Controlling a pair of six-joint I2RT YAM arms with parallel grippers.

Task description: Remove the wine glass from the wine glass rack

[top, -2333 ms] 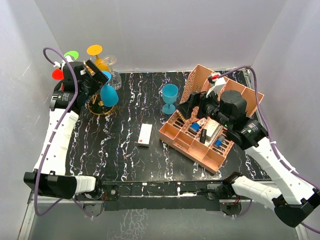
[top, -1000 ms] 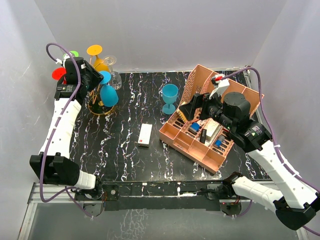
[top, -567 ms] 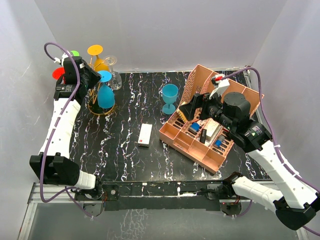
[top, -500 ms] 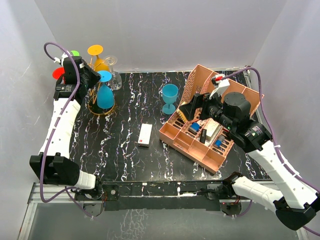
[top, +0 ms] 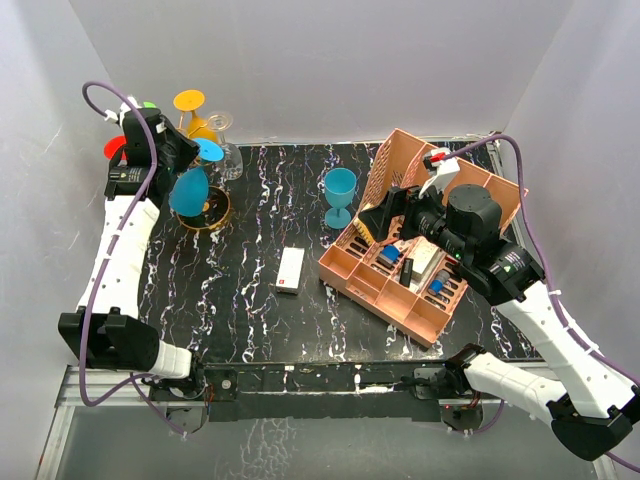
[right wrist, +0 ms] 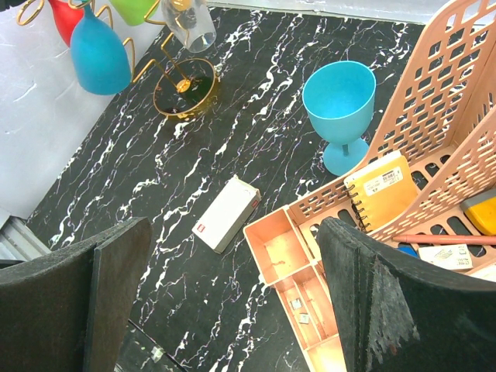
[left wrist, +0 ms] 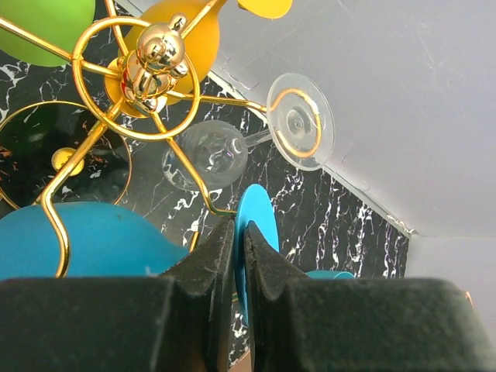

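The gold wine glass rack (top: 213, 208) stands at the table's far left; its knob and loop arms (left wrist: 155, 54) fill the left wrist view. A blue wine glass (top: 190, 192) hangs bowl down beside it. My left gripper (left wrist: 239, 232) is shut on that glass's thin round foot (left wrist: 257, 221), with the blue bowl (left wrist: 85, 240) to its left, next to a gold arm. Orange (left wrist: 186, 31), green (left wrist: 46, 19) and clear (left wrist: 209, 151) glasses hang on other arms. My right gripper (right wrist: 232, 240) hangs open over the table's middle, holding nothing.
A second blue wine glass (top: 339, 195) stands upright mid-table beside the pink slotted organizer (top: 400, 275). A small white box (top: 290, 269) lies in front of it. A red glass (top: 115, 148) hangs at the rack's left side. White walls close in on the left and back.
My left gripper's jaws have shut on the blue glass's foot. The blue bowl has swung left, away from the rack's base. The right arm has stayed still.
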